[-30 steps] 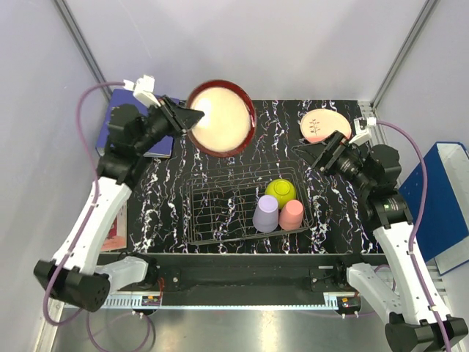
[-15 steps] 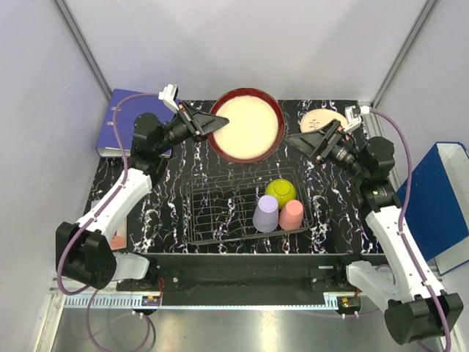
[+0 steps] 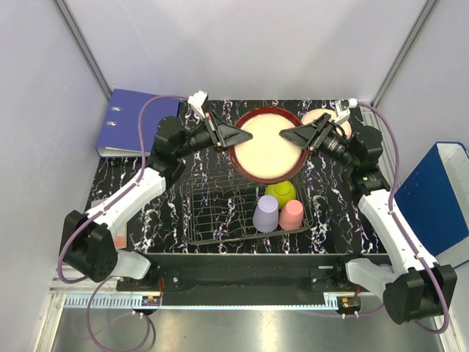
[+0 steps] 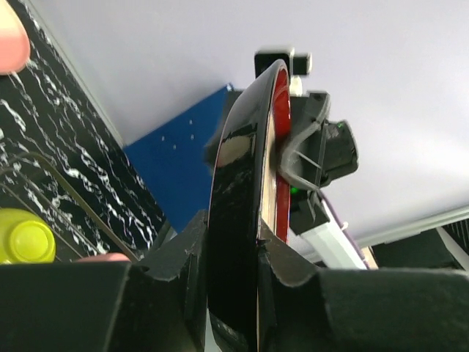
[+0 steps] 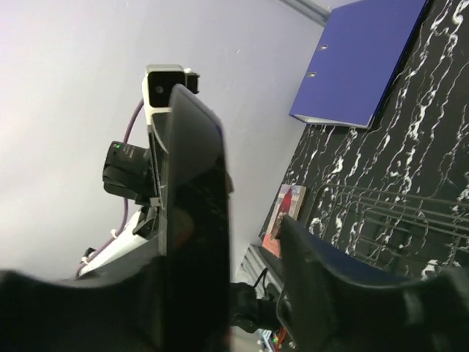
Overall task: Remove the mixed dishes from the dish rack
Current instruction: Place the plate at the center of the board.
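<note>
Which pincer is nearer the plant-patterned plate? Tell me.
Right. The right pincer sits beside the plant-patterned plate, at the red-rimmed plate's right edge; the left pincer grips its opposite edge, farther off.

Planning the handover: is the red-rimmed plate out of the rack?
Out: left end effector holds red-rimmed plate aloft, clear of dish rack.

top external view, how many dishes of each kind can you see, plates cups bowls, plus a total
plates: 2, the red-rimmed beige plate and the cream-pink plate
cups: 2, the lavender cup and the pink cup
bowls: 1, the yellow-green bowl
total: 5
</note>
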Robot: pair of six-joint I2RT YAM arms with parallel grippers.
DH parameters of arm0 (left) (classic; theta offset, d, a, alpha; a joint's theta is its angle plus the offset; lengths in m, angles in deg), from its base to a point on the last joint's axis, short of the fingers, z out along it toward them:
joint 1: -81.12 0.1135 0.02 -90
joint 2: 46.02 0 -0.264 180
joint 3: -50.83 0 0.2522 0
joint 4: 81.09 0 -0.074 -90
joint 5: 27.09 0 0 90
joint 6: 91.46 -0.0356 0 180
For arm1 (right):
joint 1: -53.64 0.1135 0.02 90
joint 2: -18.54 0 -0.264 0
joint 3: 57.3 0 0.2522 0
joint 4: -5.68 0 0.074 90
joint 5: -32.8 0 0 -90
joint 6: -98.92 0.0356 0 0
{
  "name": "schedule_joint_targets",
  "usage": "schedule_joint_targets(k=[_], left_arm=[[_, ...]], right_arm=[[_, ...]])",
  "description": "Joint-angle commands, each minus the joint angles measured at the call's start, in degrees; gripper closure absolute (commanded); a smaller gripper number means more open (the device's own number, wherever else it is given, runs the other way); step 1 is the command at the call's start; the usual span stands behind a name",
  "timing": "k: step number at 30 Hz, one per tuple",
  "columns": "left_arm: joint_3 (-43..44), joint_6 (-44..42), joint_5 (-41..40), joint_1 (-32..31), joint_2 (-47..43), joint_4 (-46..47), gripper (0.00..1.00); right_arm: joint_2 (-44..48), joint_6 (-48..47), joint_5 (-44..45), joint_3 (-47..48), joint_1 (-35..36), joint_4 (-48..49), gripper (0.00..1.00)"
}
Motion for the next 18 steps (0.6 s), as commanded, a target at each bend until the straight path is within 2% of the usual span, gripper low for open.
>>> schedule_joint_targets(k=[1, 2, 5, 7, 8, 10, 11, 12, 13, 14, 15, 16, 18], left_arm=[[5.8, -0.45, -0.5, -1.16, -0.28, 6.59, 1.0], [6.06, -0.63, -0.5, -1.25, -0.19, 5.98, 1.0], [6.85, -1.68, -0.85, -1.17, -0.19, 4.49, 0.98], [7.56, -3.08, -1.03, -1.16, -0.19, 3.6, 0.86], [8.52, -3.7, -1.12, -1.08, -0.11, 2.64, 0.62], [9.84, -5.97, -1.73, 0.32, -0.54, 0.45, 0.35], [10.98, -6.95, -2.78, 1.11, -1.94, -4.87, 0.03], [11.6, -8.44, -7.4, 2.16, -3.0, -9.1, 0.01], [12.3, -13.85, -11.45, 4.7, -4.4, -14.45, 0.01], [13.35, -17.47, -16.1, 5.59, -6.24, -24.77, 0.01], [13.36, -20.37, -24.41, 6.73, -9.39, -28.7, 0.01], [12.75, -23.01, -26.15, 9.18, -11.34, -30.66, 0.01], [8.19, -22.87, -26.0, 12.18, -16.77, -30.33, 0.01]], right_arm=[[-0.44, -1.02, -1.98, 3.39, 1.25, 0.99, 0.53], [-0.27, -1.38, -1.63, 3.21, 1.34, -0.23, 0.7], [0.52, -3.22, -0.58, 3.04, 1.43, -3.22, 1.0], [1.05, -3.66, -0.57, 3.04, 1.52, -3.93, 1.0], [1.49, -4.1, -0.31, 3.04, 1.43, -4.63, 1.0], [2.63, -5.15, 1.78, 3.48, 1.43, -6.56, 1.0], [3.24, -6.81, 2.84, 3.91, 1.43, -9.71, 1.0], [4.29, -7.79, 4.07, 4.87, 1.43, -11.22, 1.0], [4.65, -8.67, 6.43, 5.58, 1.43, -12.8, 1.0], [5.0, -10.07, 7.5, 6.28, 1.26, -16.38, 1.0], [5.27, -10.52, 8.29, 7.86, 1.08, -17.55, 1.0], [5.36, -10.78, 9.0, 8.57, 0.82, -18.43, 1.0], [4.49, -11.31, 12.16, 11.37, -0.85, -21.77, 1.0]])
